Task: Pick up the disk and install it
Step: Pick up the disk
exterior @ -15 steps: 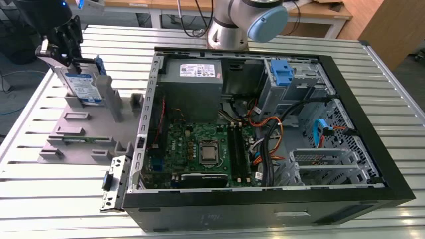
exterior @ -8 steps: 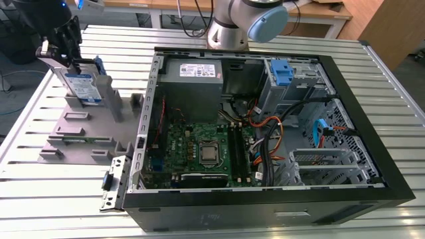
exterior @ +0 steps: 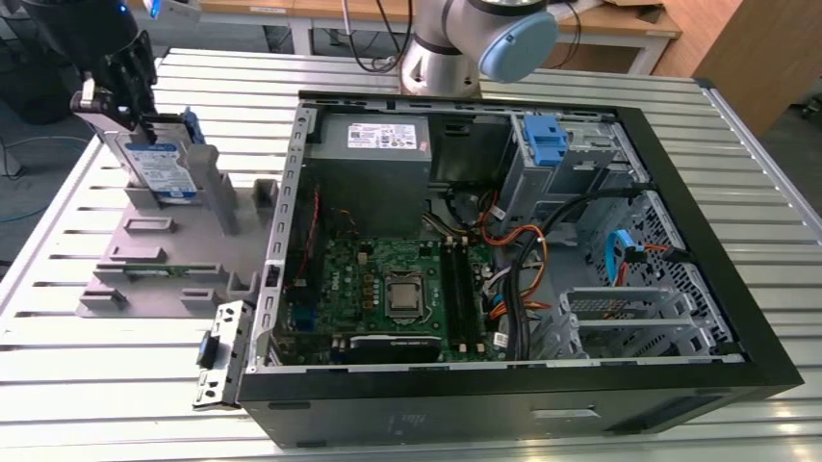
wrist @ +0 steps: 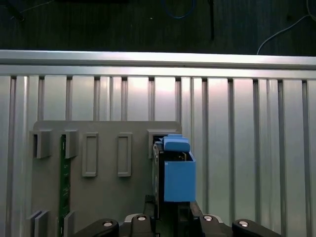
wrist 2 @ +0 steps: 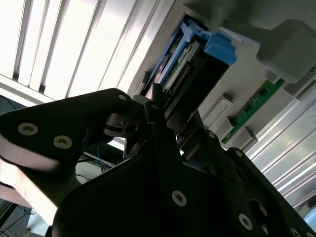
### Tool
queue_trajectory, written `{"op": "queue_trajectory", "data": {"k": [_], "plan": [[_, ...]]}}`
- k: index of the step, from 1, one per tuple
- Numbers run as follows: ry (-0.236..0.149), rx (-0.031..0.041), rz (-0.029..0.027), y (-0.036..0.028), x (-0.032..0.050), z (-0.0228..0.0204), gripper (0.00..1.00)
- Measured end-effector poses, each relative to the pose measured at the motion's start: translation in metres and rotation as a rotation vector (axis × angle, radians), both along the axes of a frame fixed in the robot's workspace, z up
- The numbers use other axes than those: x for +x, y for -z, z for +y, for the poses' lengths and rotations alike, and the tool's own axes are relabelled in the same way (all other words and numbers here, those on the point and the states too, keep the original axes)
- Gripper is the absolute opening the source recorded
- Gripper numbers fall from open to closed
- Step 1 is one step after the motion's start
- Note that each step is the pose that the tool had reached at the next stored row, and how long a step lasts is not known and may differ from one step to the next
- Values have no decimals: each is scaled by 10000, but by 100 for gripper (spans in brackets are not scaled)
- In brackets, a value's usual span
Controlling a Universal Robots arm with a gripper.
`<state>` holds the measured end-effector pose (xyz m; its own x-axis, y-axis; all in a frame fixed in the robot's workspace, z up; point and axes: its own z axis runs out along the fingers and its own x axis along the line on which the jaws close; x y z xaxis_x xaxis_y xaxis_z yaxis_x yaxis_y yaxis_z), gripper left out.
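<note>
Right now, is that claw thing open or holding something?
Gripper: closed, holding the disk.

Nothing written could be read. The disk (exterior: 167, 178), at ten o'clock in the exterior view, bore a white-and-blue label (exterior: 152, 160) whose lettering was too small to tell. The grey box (exterior: 366, 164), at ten o'clock inside the computer case (exterior: 514, 414), carried a white sticker (exterior: 385, 137), equally unreadable.

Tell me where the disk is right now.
In the exterior view's upper left, the disk stands on edge over the grey fixture, outside the open computer case, with the gripper at its upper end.
</note>
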<state>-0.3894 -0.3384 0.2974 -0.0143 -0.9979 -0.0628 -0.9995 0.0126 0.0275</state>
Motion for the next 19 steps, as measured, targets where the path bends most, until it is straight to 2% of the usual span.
{"op": "queue_trajectory", "data": {"k": [7,19], "plan": [[2,-10,1,0,0,-48,35],[2,-12,0,0,0,-50,35]]}}
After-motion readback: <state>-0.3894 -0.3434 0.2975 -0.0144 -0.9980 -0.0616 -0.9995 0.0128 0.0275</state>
